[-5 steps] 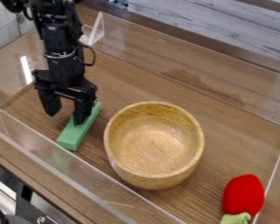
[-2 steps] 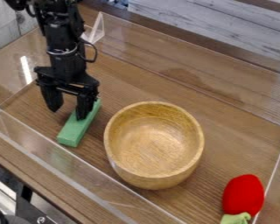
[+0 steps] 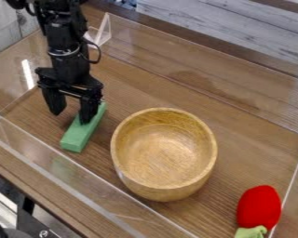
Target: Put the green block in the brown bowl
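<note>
From the upper left of the frame, the arm [image 3: 67,46] reaches down, its gripper [image 3: 72,113] low over the green block's [image 3: 85,128] upper end, fingers spread apart.

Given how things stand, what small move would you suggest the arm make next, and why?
Probably lower the open fingers slightly so they straddle the green block, since they hover around its far end, and the bowl beside it holds nothing.

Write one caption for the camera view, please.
Open gripper at the green block, beside the empty brown bowl; red object near the corner.
</note>
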Tool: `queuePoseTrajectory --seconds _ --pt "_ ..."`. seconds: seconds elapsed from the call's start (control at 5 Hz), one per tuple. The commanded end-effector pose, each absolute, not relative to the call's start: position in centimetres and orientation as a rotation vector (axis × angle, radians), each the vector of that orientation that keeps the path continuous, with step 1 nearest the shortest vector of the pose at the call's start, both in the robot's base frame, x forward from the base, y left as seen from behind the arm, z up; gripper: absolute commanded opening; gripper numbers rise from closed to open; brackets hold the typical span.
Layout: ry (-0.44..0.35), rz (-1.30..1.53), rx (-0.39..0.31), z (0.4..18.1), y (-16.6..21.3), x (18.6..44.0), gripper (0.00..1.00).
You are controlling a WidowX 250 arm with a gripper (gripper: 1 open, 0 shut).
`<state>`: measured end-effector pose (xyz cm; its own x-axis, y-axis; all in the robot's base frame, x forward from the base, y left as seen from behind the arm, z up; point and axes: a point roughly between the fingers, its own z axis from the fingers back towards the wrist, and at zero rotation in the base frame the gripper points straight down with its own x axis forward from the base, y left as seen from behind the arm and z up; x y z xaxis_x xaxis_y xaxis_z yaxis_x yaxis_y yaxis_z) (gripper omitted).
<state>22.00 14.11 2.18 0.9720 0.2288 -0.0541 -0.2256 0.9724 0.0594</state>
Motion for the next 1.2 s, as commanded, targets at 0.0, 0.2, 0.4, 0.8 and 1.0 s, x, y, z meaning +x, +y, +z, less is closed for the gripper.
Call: queuePoseTrajectory --seconds 0.0,0.2,0.4,0.8,1.0 --pt "0.115 0.282 0.061 0.5 13.3 20.3 1.00" --pt "0.129 0.295 0.063 0.4 12.2 20.8 1.00" --pt "0.143 0.303 0.061 0.3 11.1 21.2 1.00" --pt "0.170 0.212 0.064 0.1 11.4 19.8 1.00" --pt "0.185 0.265 0.051 0.1 9.9 19.2 1.00"
